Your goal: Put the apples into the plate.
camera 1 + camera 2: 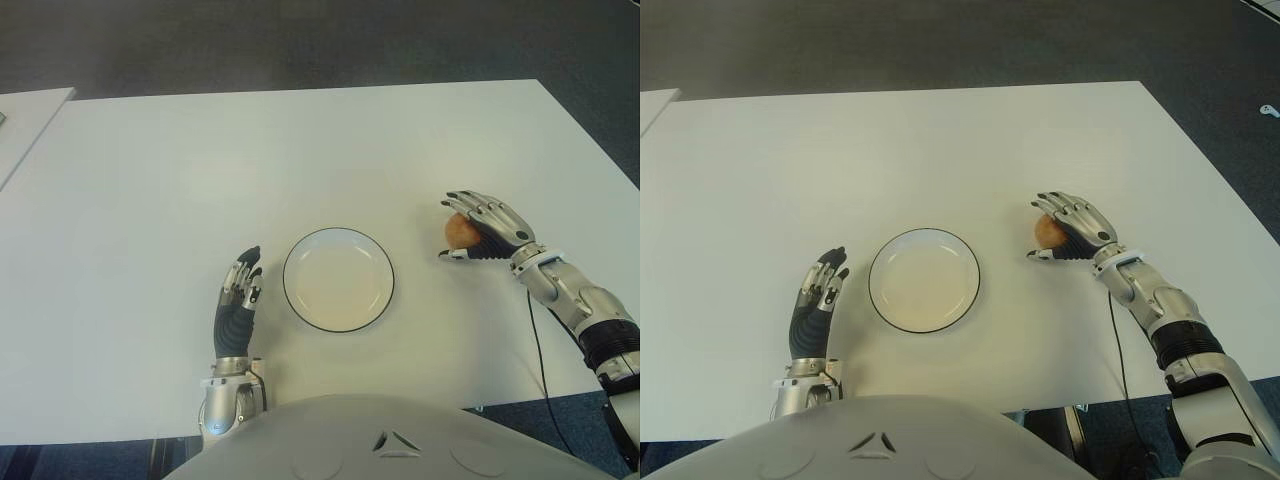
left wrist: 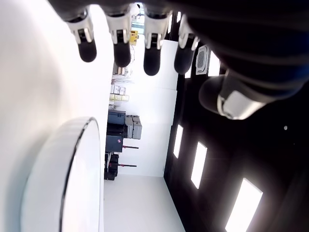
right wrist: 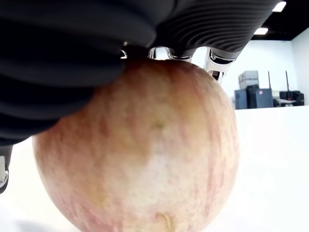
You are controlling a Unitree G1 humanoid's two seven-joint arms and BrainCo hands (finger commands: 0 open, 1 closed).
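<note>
The right hand (image 1: 487, 228) is open around the single visible apple (image 1: 459, 232), fingers still spread past its far side and thumb at its near side; the right wrist view shows the palm pressed on the fruit. The apple sits toward the right edge of the table (image 1: 300, 150), well apart from the plate (image 1: 338, 279), which holds nothing and lies near the front edge. The left hand (image 1: 238, 300), fingers extended and holding nothing, shows just beside the plate's left rim. Step in hand: grasp. Whether the apple is clear of the surface cannot be told. Next move calls for lift, travel left over the plate, and release
</note>
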